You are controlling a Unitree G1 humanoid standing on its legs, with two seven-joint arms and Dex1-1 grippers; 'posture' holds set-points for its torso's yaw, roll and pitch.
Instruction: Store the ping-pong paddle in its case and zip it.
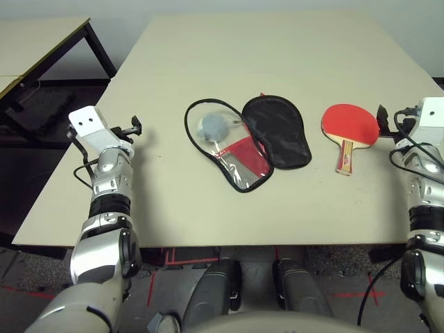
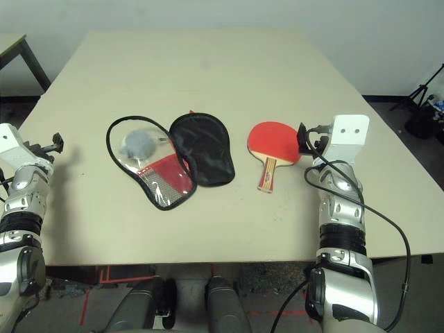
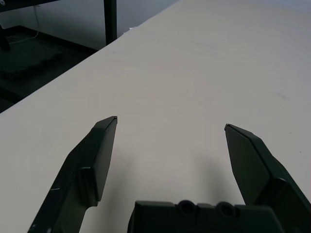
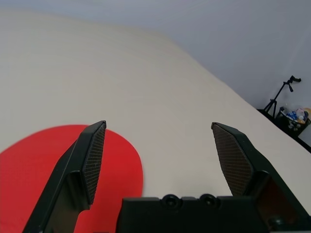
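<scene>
The ping-pong paddle (image 2: 273,145) lies flat on the surface (image 2: 208,69), red rubber face up, its striped wooden handle pointing back toward the robot, just beside the right pincer (image 2: 302,139). Nothing is touching it. It looks light and stiff; the rubber face should be grippy, the handle smoother wood. Lying flat, the blade gives the fingers little to get under, so the handle or the neck where it meets the blade is probably the best hold. A pinch across the blade rim from the side could also work.

The right pincer has its fingers spread wide and holds nothing. In the right wrist view the paddle's red face sits under one finger (image 4: 90,160). The left pincer (image 1: 134,127), near the surface's left edge, is also spread and empty, well apart from everything.

The case (image 1: 250,139) lies unzipped and splayed open near the middle, between the two arms: the black lining half is on the paddle's side, the clear and red half on the other. It is soft fabric, floppy, and will likely shift or fold if pushed, so one arm should probably pin it. A small grey pouch (image 1: 213,125) seems to sit inside the clear pocket, hard to confirm.
</scene>
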